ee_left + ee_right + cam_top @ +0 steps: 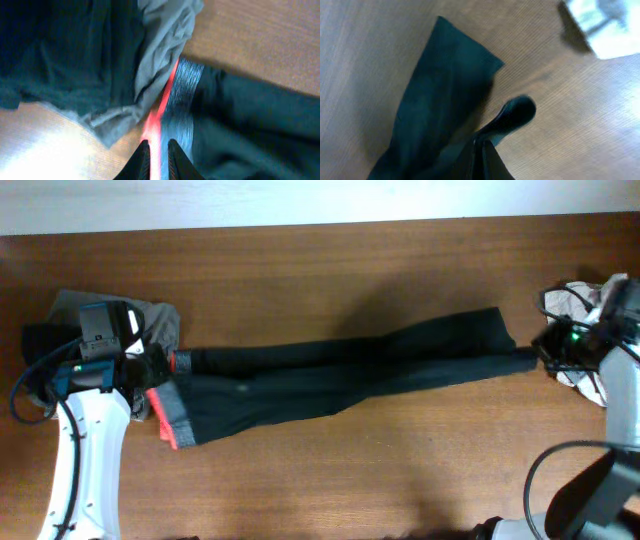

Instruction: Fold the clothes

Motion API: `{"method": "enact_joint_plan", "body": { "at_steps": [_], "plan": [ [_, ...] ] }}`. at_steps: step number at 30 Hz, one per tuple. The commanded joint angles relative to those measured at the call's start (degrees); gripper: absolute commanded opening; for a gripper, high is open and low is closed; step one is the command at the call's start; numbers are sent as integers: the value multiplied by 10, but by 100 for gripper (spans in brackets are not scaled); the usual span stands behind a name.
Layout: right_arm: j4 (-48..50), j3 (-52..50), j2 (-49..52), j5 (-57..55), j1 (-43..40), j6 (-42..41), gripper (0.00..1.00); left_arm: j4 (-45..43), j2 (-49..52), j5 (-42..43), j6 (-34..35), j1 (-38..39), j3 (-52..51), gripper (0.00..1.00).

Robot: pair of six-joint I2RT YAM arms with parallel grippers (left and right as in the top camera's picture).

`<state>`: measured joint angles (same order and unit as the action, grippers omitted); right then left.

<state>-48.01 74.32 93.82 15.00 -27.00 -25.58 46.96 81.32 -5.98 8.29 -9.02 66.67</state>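
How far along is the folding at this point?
Done: the leggings lie stretched full length across the table. In hand: the left gripper pinches the waistband, and the right gripper pinches a leg end. Remaining: no fold is made yet, and a crumpled grey garment by the left gripper and a white cloth beside the right gripper lie unfolded.

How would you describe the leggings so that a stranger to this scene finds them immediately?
On the brown wooden table, a long dark garment lies stretched across the middle, left to right: the black leggings. Unlike the crumpled grey garment beside their left end, they have a grey waistband lined bright red-orange.
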Motion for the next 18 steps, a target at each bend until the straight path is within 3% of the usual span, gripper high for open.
{"method": "enact_joint_plan", "body": {
  "at_steps": [1,18],
  "plan": [
    [24,13,26,-22,8,-33,5,-18,23,5,-20,11,12,13],
    [172,12,78,2,38,-57,6,-50,114,38,-28,21,11,13]
  ]
}}
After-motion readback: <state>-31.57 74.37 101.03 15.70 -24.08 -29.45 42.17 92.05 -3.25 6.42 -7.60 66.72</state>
